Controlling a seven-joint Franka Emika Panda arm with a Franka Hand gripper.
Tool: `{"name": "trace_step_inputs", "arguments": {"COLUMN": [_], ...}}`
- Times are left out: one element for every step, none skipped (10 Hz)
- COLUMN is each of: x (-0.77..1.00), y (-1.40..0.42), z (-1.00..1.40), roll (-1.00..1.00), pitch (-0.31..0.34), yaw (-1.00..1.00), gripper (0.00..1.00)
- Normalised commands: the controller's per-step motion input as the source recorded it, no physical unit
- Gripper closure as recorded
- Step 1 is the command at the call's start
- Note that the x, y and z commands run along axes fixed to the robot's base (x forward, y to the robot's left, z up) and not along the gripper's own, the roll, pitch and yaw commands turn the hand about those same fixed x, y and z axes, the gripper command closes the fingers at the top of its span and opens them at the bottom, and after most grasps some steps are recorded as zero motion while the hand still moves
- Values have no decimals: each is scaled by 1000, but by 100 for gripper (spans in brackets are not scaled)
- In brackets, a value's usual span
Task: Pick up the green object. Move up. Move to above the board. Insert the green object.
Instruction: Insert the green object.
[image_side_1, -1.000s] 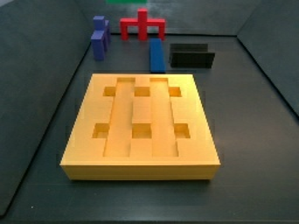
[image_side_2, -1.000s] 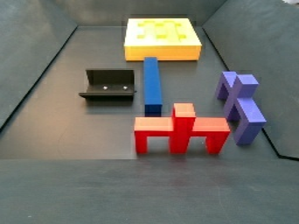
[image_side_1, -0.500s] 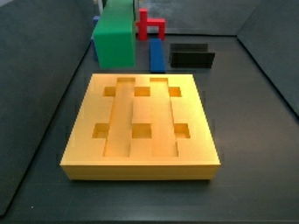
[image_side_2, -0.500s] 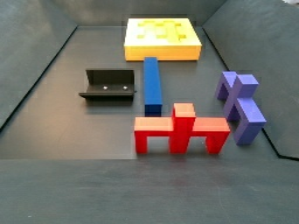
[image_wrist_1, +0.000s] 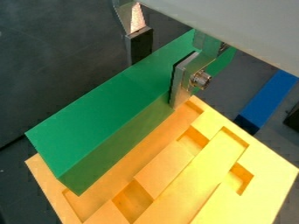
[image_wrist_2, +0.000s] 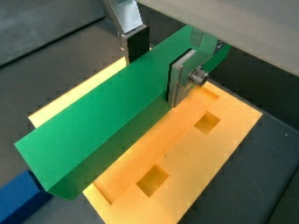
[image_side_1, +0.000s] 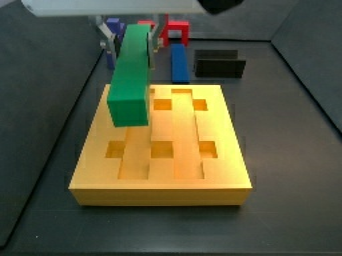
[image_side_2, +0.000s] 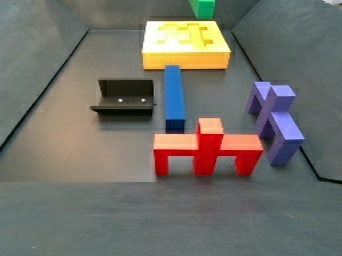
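My gripper (image_side_1: 131, 32) is shut on the green object (image_side_1: 130, 72), a long bright green bar hanging slightly tilted over the far left part of the board (image_side_1: 181, 172). In both wrist views the silver fingers (image_wrist_1: 184, 77) (image_wrist_2: 135, 39) clamp the bar's two long faces near its middle. The green object (image_wrist_1: 117, 122) (image_wrist_2: 105, 131) stretches out over the yellow-orange board (image_wrist_1: 205, 179) (image_wrist_2: 216, 140), clear of its ridges and square holes. Only the bar's tip (image_side_2: 203, 8) shows above the board (image_side_2: 187, 60) at the far end in a side view.
A blue bar (image_side_2: 173, 95) lies between the board and a red forked piece (image_side_2: 207, 150). The black fixture (image_side_2: 123, 97) (image_side_1: 221, 65) stands beside the blue bar (image_side_1: 179, 62). One purple piece sits on the opposite side. Dark walls ring the floor.
The gripper has carried the green object from beyond the board's far end to above its far left part. The other pieces have not moved.
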Motion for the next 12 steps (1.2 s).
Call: {"name": "trace_step_inputs", "arguments": {"x": [-77,-129,-200,-20,0,129,26,0,49,231,283,194], "y": [-94,-34,0,-109,-240,-240,-260,-174,-171,0,0,0], "z": [-646,-700,-703,-520,-409,-431,-349,-449,-411,-294,-291,-297], "roll": [83,59,0,0,4,27,129,177,211,277,261,199], "pitch": [91,64,0,0,-46,-54,-73,-97,-51,0,1,11], "yaw": [0,0,0,-17,-66,0,0,-37,-43,0,0,-71], "gripper": [100,100,100,100,100,100,100,100,100,100,100,100]}}
